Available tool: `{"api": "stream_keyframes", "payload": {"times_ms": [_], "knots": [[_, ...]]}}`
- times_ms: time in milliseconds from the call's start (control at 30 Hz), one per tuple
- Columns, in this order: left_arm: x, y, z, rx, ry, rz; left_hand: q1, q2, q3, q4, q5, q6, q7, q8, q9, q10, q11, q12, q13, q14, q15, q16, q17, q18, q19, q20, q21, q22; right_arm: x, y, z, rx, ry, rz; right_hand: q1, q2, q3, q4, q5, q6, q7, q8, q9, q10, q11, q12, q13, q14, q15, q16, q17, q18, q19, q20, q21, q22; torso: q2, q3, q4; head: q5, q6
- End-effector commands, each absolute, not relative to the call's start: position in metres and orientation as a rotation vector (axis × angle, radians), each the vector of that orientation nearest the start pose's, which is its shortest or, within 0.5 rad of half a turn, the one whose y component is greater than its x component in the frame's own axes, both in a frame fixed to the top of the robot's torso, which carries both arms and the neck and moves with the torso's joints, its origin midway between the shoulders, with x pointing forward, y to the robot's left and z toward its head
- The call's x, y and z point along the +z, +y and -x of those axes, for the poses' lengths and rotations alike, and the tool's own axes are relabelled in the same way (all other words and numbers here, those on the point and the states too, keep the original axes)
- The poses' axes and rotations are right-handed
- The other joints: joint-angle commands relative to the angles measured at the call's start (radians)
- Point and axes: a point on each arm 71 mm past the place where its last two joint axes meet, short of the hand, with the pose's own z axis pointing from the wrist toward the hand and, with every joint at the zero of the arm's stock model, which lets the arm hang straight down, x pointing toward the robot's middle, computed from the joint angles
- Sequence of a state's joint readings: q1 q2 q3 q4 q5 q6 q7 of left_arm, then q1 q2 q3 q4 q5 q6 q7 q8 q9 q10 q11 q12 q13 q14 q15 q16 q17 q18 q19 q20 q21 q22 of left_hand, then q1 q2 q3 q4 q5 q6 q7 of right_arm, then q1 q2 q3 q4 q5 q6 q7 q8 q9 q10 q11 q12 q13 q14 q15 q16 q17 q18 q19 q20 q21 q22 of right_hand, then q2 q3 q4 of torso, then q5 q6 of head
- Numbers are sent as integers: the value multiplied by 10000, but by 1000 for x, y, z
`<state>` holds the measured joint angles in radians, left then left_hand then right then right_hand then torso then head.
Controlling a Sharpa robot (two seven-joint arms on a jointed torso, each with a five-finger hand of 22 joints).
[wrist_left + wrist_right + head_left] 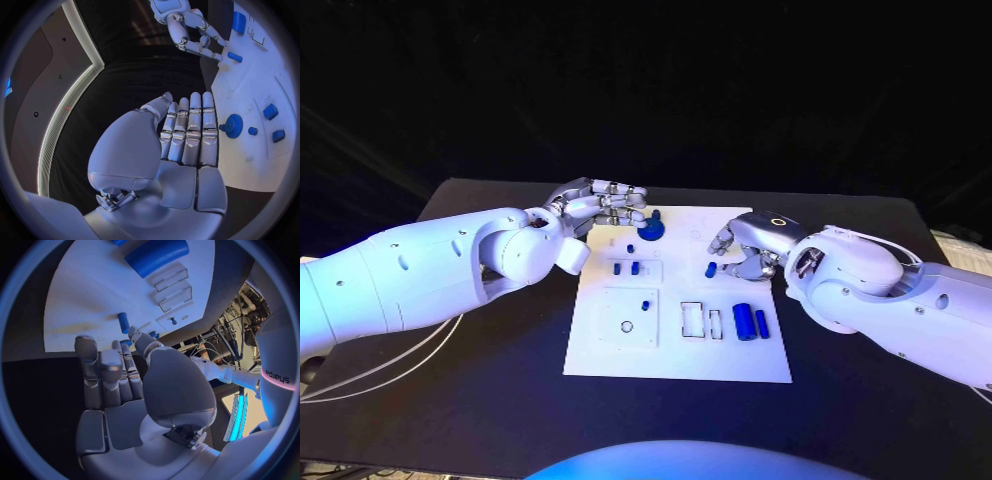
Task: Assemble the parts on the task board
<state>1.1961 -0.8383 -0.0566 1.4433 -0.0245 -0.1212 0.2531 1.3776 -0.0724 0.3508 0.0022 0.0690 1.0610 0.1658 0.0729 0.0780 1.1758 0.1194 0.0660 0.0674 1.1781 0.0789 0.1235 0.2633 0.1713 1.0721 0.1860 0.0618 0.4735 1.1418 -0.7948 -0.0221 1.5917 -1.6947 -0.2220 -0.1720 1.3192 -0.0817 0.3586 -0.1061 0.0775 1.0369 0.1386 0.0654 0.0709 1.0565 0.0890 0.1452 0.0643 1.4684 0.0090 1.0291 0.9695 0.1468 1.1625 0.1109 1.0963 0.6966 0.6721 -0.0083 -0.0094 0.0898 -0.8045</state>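
Left hand [599,205] fingers straight beside task board [678,355]; right hand [750,246] curled over it.

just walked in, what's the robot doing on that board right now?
It is mid-assembly on the white task board. The left robot hand hangs at the board's far edge beside the blue gear, fingers straight, holding nothing. The right robot hand is at the far right part of the board by a small blue peg; whether it grips anything is unclear. Two blue cylinders lie loose nearer the robot.
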Motion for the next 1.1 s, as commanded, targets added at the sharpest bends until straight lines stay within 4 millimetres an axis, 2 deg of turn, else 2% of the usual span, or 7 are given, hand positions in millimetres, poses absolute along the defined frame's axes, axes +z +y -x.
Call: {"api": "stream_keyframes", "payload": {"times_ms": [33, 167, 300, 700, 1100], "knots": [[-198, 217, -495, -15856, 16306, 11319, 20, -35, -36, -30, 28, 14, 56, -55, -16, -20, 43, -22, -3, 47, 23, -44, -13, 114, 44, 3, 18, -8, -207, -151, -459, 5831, 17235, 4552, 64, 89, 43, 38, -18, 100, -26, 63, 17, 134, -12, 55, 9, 117, -66, -33, -24, 106, 39, -67, -24, 23, -3, 1, 5, 22, -43], [-198, 217, -495, -15880, 16320, 11310, 20, -35, -36, -30, 28, 14, 56, -55, -16, -20, 43, -22, -3, 47, 23, -44, -13, 114, 44, 3, 18, -8, -211, -148, -460, 5836, 17309, 4556, 88, 173, 112, 56, -67, 186, -24, 76, 26, 258, -26, 85, 2, 118, -83, -31, -41, 103, 52, -81, -14, 35, -1, 1, 13, 100, -79], [-198, 217, -495, -15882, 16325, 11311, 20, -35, -36, -30, 28, 14, 56, -55, -16, -20, 43, -22, -3, 47, 23, -44, -13, 114, 44, 3, 18, -8, -216, -146, -461, 5842, 17377, 4568, 124, 257, 211, 65, -135, 319, -29, 104, 43, 401, -50, 104, -4, 130, -105, 16, -18, 94, 87, -98, 22, 84, -2, 1, -8, 98, -96], [-198, 216, -495, -15888, 16359, 11315, 20, -35, -36, -30, 28, 14, 56, -55, -16, -20, 43, -22, -3, 47, 23, -44, -13, 114, 44, 3, 18, -8, -225, -140, -464, 5713, 17398, 4587, 152, 370, 410, 89, -196, 694, -90, 201, 95, 776, -149, 133, 5, 157, -189, 130, 34, 76, 168, -164, 113, 208, 3, 3, 0, 77, -135], [-198, 216, -495, -15892, 16387, 11319, 24, -22, -35, -29, 32, 16, 55, -51, -15, -19, 40, -20, -2, 53, 21, -55, -15, 116, 49, 4, 19, -43, -216, -141, -465, 5928, 15900, 3691, 355, 686, 716, 47, -278, 1254, -183, 462, 224, 1472, -331, 270, 85, 306, -343, 737, 584, -80, 654, -296, 695, 1138, -4, 6, 1, 69, -165]]}}
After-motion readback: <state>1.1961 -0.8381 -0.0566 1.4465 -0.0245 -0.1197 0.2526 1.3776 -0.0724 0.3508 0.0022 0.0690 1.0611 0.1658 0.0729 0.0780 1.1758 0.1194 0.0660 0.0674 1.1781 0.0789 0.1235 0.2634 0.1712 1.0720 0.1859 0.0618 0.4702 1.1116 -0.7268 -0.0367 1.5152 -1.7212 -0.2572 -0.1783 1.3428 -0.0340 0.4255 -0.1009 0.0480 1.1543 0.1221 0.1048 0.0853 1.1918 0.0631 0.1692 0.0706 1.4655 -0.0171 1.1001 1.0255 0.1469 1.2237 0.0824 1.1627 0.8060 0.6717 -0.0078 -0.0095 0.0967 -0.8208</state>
